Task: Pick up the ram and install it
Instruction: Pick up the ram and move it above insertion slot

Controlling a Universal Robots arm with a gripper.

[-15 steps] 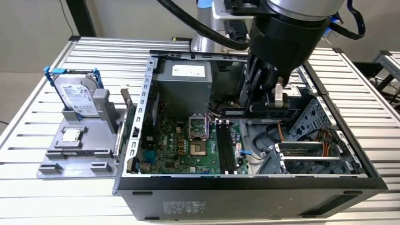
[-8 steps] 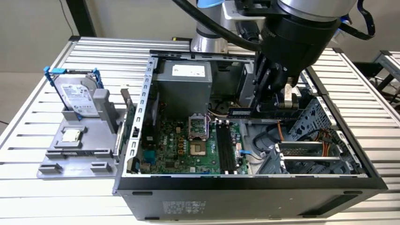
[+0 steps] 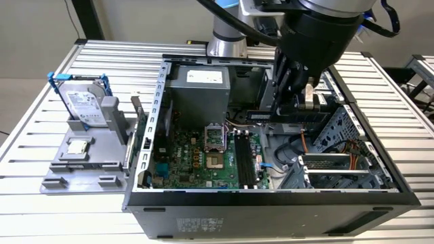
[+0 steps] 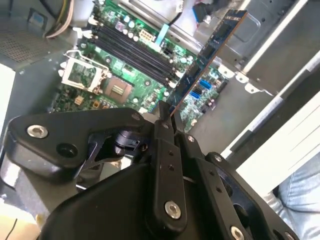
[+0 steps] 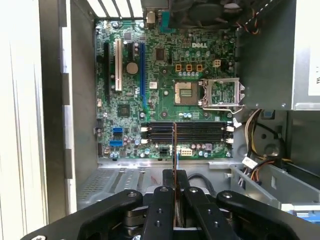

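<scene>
Slatted aluminium table (image 3: 40, 91), open computer case (image 3: 271, 195) lying on its side, so the motherboard (image 3: 196, 157) faces up and you can reach it from above.

- Gripper (image 5: 174, 175): closed on the ram (image 4: 210, 55). The fingers (image 4: 161, 131) pinch the stick near its middle across its thin faces, and the rest projects beyond the tips. My reading is that this grip leaves the contact edge free for seating.
- Where the ram is: in the air over the case interior, clear of the board. On the exterior view's clock face, the gripper hangs at about twelve o'clock from the case's middle.
- Memory slots (image 3: 245, 160): all look empty. They sit at about four o'clock from the open processor socket (image 3: 215, 137) in the exterior view. In the first wrist view the stick shows edge-on and crosses the slot rows, so I judge it is not yet lined up or pressed in.
- Parts fixture (image 3: 74, 168): at nine o'clock from the case. It holds the hard drive (image 3: 85, 104) upright in its blue bracket and the processor chip (image 3: 76, 147) flat, both well apart from the gripper.
</scene>
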